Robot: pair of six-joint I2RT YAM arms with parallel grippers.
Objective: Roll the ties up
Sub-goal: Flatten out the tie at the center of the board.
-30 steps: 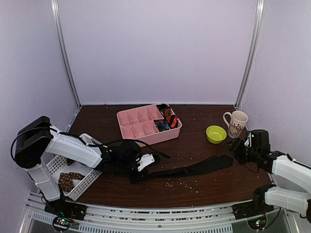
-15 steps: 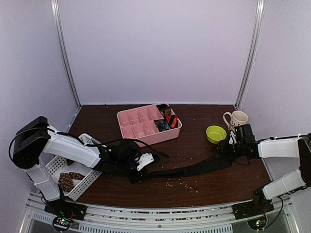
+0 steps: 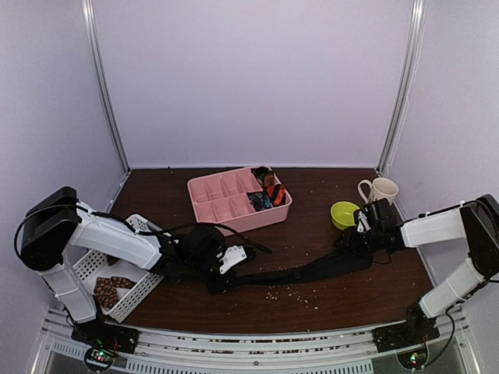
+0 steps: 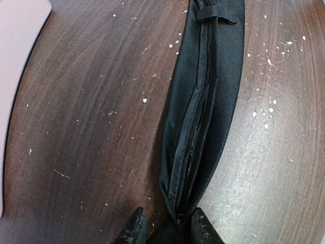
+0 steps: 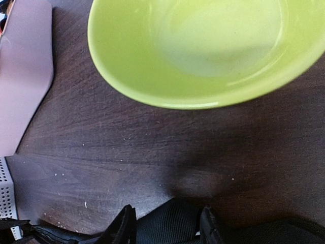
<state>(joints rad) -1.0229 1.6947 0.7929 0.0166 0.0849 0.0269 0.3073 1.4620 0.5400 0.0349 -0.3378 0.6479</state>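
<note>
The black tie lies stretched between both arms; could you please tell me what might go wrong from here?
The left jaws pinch the black tie partway along its length; a tug from the right could slip it out.
The green bowl sits just beyond the right jaws, so lifting the wide end might knock it.
White crumbs could get rolled in.

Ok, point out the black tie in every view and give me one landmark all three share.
Top external: black tie lying stretched left to right, low centre.
Left wrist: the tie runs from bottom centre up to the top edge.
Right wrist: only the tie's wide end, at the bottom edge.
Shared landmark: pink compartment tray, at the left edge in both wrist views.
</note>
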